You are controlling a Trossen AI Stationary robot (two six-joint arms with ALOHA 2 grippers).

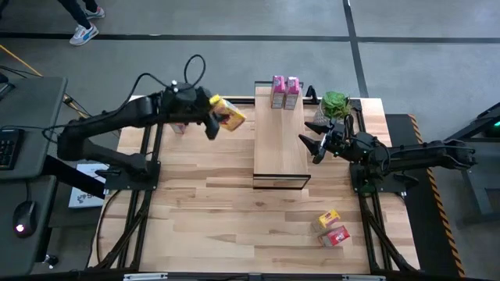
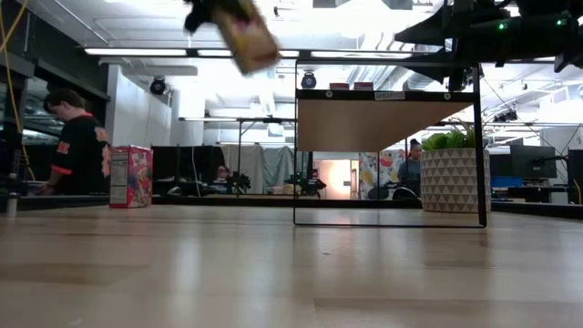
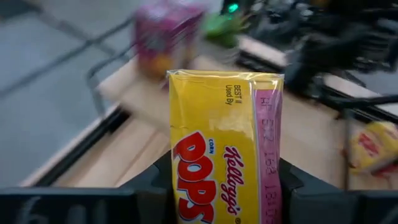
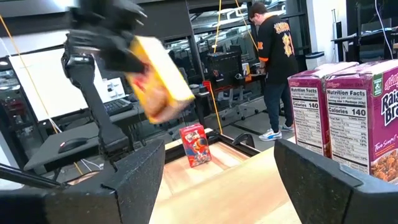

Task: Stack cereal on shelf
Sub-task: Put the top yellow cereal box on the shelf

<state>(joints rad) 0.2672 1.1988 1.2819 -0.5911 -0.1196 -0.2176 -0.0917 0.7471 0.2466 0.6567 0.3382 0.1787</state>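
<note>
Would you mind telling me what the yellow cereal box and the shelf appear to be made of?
Yellow cereal box: seemingly thin printed cardboard, slightly glossy, with folded edges and printed lettering. Shelf: pale wood-look board, visible grain, on a thin dark frame, probably metal.

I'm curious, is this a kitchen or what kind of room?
Probably a robot lab or workshop, not a kitchen: robot arms are mounted at the table, desks with screens stand behind it, and a person works there.
</note>
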